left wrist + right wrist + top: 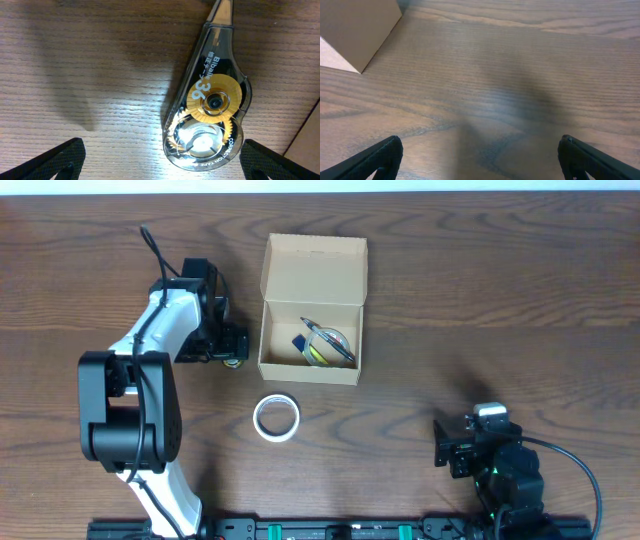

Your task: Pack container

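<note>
The open container (pixel 312 310) is seen far middle on the worktop (pixel 500 300), its contents hard to tell. The left fingers (pixel 60 162) are spread above a correction tape (pixel 210 105); the right fingers (pixel 375 162) are spread too, only tips seen.

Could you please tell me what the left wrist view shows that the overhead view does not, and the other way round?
Only the left wrist view plainly shows the clear plastic correction tape dispenser, with its gold gear and the number 36, lying flat on the wood. Only the overhead view shows the inside of the open tan cardboard box with items in it, the white tape roll and the right gripper. Both show the brown wooden table and the left gripper, which is open.
</note>
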